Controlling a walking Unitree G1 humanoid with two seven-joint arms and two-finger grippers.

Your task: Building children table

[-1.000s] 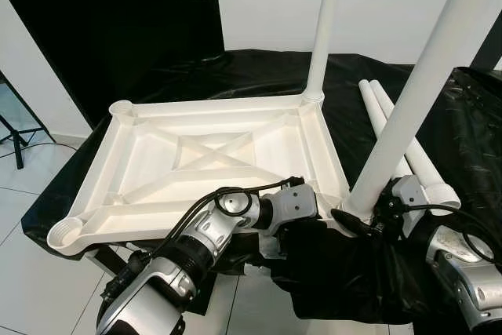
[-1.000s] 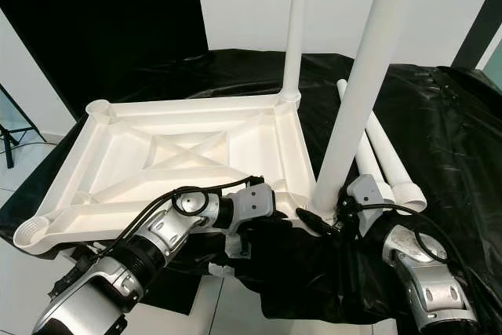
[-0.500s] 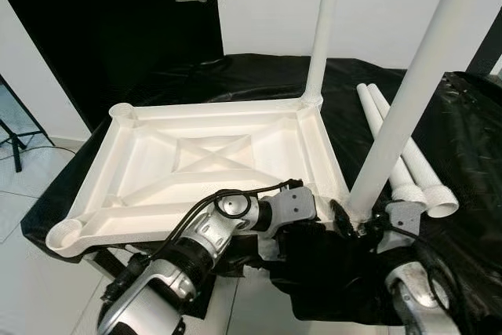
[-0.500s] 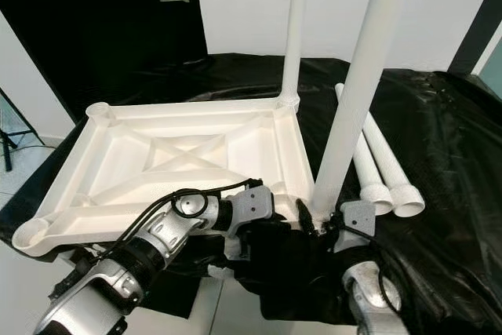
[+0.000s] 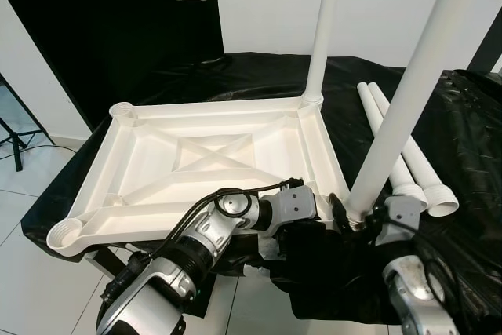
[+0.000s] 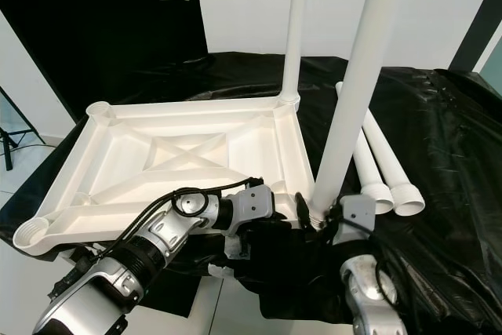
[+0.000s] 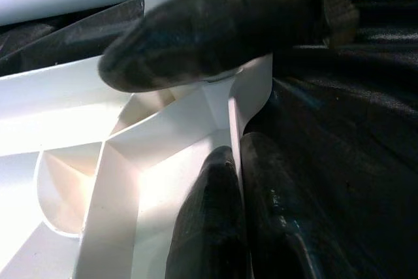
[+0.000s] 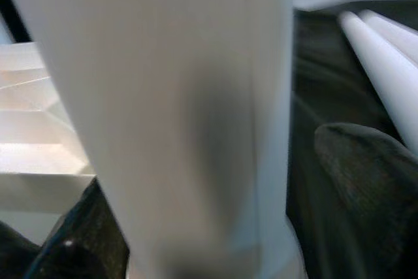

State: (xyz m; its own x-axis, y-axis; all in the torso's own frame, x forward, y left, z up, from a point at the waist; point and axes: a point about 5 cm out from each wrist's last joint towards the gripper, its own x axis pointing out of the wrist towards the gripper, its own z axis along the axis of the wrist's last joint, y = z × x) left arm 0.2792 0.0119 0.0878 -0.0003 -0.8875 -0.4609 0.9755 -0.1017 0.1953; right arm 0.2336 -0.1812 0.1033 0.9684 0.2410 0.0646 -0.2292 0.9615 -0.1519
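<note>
Inverted white children's tabletop point(image 5: 196, 162) on a black-draped worktop point(image 5: 235, 76), its 2 left corner sockets point(image 5: 66, 234) empty, 1 leg point(image 5: 321, 37) upright in the far right socket; left claw point(image 7: 228, 155) clamps the near rim, right claw point(image 6: 321, 213) grips a second upright leg point(image 6: 353, 92) at the near right corner, beside 2 loose legs point(image 5: 408, 158).

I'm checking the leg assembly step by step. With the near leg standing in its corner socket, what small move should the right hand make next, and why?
Probably keep turning the near leg at its base. The right hand straddles it right at the corner socket, while the left hand pinches the tabletop rim to steady it. Whether the leg is fully seated cannot be seen.
</note>
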